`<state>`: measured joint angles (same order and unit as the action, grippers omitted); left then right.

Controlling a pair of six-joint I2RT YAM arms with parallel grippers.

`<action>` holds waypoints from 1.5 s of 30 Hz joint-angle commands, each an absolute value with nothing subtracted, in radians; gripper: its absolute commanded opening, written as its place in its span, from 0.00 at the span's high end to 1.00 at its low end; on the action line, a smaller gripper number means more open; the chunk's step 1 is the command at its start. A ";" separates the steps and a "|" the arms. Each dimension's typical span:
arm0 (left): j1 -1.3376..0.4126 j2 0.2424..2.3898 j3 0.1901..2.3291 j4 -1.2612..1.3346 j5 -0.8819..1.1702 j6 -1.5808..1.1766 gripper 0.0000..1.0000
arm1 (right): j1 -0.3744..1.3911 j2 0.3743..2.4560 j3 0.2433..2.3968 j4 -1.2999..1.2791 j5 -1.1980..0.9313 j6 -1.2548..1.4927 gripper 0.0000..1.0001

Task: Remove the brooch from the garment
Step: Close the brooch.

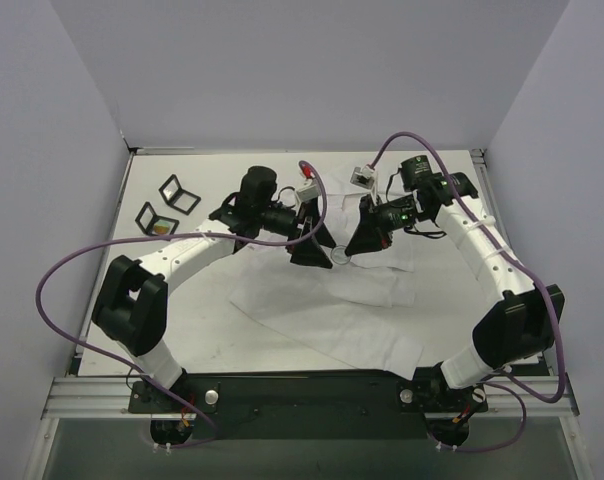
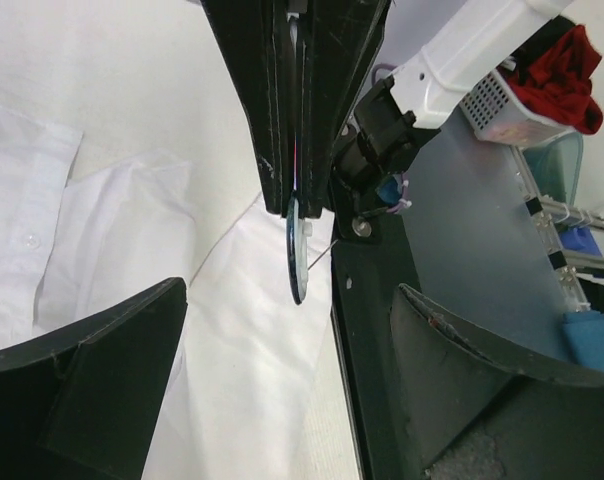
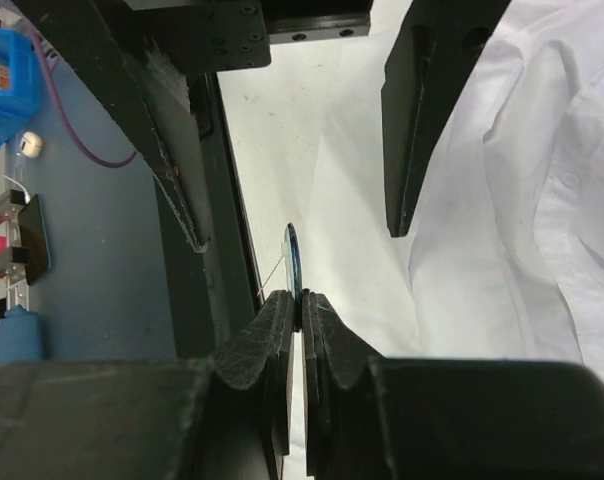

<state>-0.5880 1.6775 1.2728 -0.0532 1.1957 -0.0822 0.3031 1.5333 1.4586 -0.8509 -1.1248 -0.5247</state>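
White garment (image 1: pixel 332 310) lies rumpled across the middle of the table (image 1: pixel 202 330). Right gripper (image 3: pixel 302 300) is pinched tight on the brooch (image 3: pixel 293 255) (a thin round disc, seen edge-on), which it holds well above the cloth between the two arms. Left gripper (image 2: pixel 291 288) is spread wide, one finger on either side of the disc and apart from it.

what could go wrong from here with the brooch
The right gripper pinches the brooch only at its thin rim, so it might twist or slip out.
A thin wire sticks out beside the brooch; I cannot tell if it is free of the garment, so a pull could snag the fabric.
The left gripper stands open close around it, so the fingers might collide.
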 commanded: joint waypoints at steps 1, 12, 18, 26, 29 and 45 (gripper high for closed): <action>-0.586 1.672 1.220 0.277 1.247 -0.336 0.07 | 0.296 1.539 1.480 -0.879 -1.239 -0.568 1.00; -0.600 1.753 1.140 0.824 1.256 -0.810 0.28 | 0.290 1.597 1.486 -0.871 -1.233 -0.563 1.00; -0.612 1.743 1.150 0.665 1.227 -0.688 0.30 | 0.270 1.592 1.488 -0.841 -1.210 -0.537 1.00; -0.629 1.740 1.198 0.405 1.180 -0.506 0.34 | 0.264 1.595 1.477 -0.804 -1.193 -0.505 1.00; -0.629 1.746 1.197 0.434 1.181 -0.537 0.37 | 0.264 1.592 1.471 -0.801 -1.190 -0.503 1.00; -0.607 1.755 1.140 0.666 1.197 -0.707 0.53 | 0.255 1.582 1.454 -0.788 -1.198 -0.486 1.00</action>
